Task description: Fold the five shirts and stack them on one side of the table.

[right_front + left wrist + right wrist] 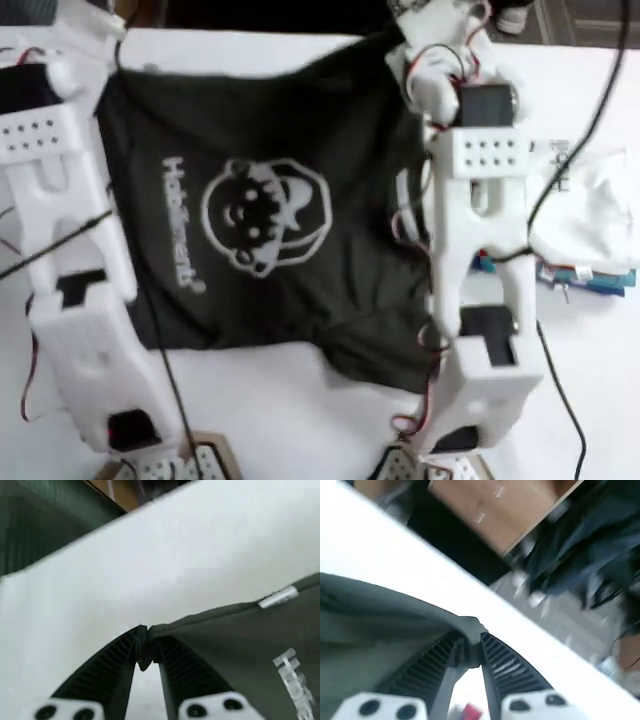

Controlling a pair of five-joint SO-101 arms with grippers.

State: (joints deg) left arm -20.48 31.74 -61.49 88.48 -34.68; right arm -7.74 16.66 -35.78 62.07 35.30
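Ribbed black fingers (120, 660) of the left gripper (143, 640) are clamped together on a corner of the dark shirt (270, 220). The right gripper (470, 637) likewise pinches a bunched corner of it. This shirt lies spread, print up, across the middle of the white table (300, 420). Both arms stretch forward along its two sides, wrists over its far corners. Some white folded cloth (600, 215) sits off to the right, apart from the shirt.
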